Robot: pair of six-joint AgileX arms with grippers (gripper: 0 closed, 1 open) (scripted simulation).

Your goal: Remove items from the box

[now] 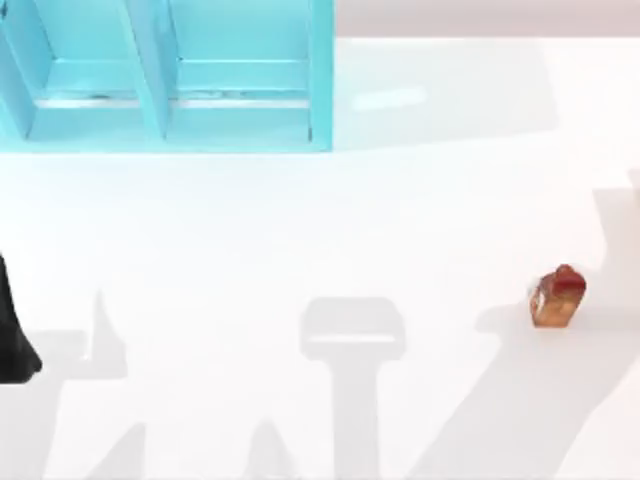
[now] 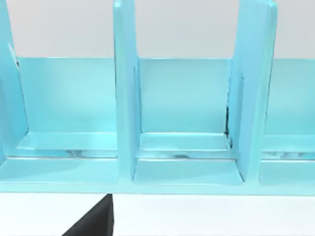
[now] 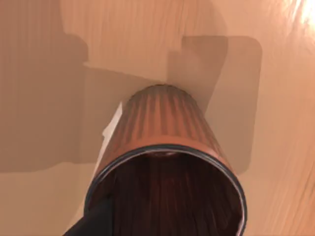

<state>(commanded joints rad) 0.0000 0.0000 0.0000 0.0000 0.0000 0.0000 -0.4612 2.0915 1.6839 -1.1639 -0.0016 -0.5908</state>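
White table [image 1: 300, 230] bears blue box [image 1: 170, 80] and carton [image 1: 557, 297], well apart.

Box [image 1: 170, 80] far left, carton [image 1: 557, 297] near right on table [image 1: 300, 220]

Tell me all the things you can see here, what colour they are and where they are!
Box: one, light blue with upright dividers, at the table's far left edge; the compartments seen in the left wrist view hold nothing.
Carton-shaped pack: one, orange-brown with a red gabled top, standing on the table at the right side.
Cup: one, pinkish-brown, ribbed and tapered, dark inside, close up in the right wrist view.
Table: one, white, under the box and the carton-shaped pack.
Left arm: one, black, at the table's left edge.
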